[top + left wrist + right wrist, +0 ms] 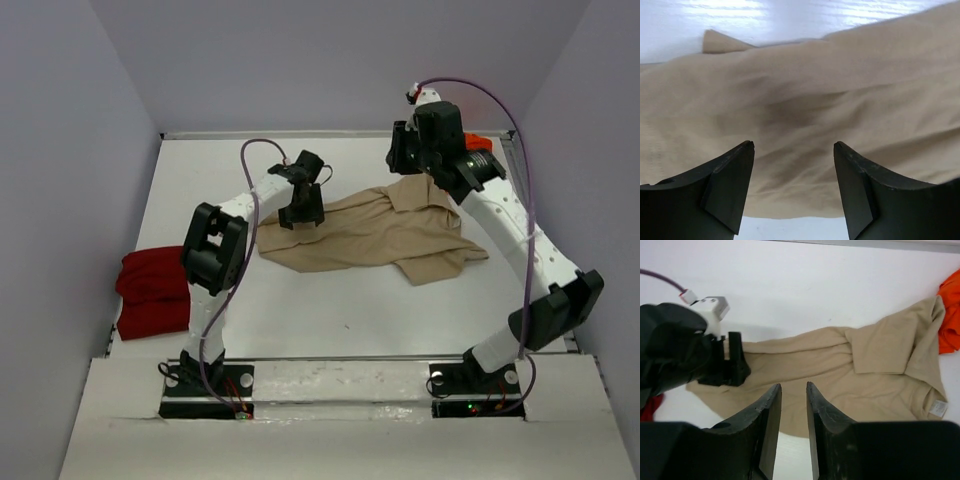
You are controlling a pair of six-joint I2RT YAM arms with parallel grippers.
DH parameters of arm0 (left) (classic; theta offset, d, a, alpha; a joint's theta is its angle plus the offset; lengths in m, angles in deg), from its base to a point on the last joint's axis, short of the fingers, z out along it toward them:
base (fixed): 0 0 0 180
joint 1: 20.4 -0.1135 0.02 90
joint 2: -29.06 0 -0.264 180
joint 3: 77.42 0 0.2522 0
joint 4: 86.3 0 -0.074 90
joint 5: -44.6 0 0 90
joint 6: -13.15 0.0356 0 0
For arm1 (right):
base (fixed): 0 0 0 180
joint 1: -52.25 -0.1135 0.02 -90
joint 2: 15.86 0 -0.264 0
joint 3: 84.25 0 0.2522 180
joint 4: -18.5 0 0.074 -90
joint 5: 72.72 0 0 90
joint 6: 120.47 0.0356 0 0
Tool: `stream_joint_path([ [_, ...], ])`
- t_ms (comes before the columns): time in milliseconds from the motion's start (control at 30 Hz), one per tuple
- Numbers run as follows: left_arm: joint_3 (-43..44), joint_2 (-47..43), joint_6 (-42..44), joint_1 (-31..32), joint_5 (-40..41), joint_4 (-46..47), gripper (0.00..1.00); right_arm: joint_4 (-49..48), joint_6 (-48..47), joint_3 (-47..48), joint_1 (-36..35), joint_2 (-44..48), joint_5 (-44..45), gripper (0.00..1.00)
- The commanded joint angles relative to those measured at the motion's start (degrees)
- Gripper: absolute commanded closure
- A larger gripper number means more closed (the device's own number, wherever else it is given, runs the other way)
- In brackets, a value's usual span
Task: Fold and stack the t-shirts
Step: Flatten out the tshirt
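Note:
The tan t-shirt (380, 235) lies spread and rumpled mid-table, collar toward the far right, one sleeve folded over (880, 347). A dark red t-shirt (150, 290) sits folded at the left edge. An orange t-shirt (482, 141) shows at the back right, mostly hidden by the right arm; its edge (950, 315) touches the tan collar. My left gripper (300, 215) hangs open just over the tan shirt's left hem (790, 100), nothing between its fingers. My right gripper (793, 385) is raised above the shirt's collar end, its jaws a narrow gap apart and holding nothing.
White side walls enclose the table (330, 310) on left, back and right. The red shirt lies close to the left arm's elbow (212, 250). The left gripper (727, 365) appears in the right wrist view over the shirt's hem.

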Motion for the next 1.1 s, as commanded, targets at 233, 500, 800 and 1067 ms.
stream_joint_path([
  [233, 7.03, 1.99, 0.11, -4.44, 10.82, -5.43, 0.22, 1.45, 2.41, -14.33, 0.56, 15.12, -15.55, 0.69],
  [500, 9.22, 5.51, 0.64, -7.43, 12.14, -5.78, 0.29, -1.19, 3.55, -27.61, 0.03, 25.92, -16.88, 0.72],
  [800, 10.99, 8.24, 0.64, -7.87, 10.74, -5.96, 1.0, -0.13, 3.29, -30.07, 0.03, 29.46, -15.64, 0.72],
  [1067, 23.53, 9.55, 1.61, -8.75, 17.41, -10.61, 1.0, -6.54, 6.89, -39.03, -2.07, 22.34, -17.76, 0.76],
])
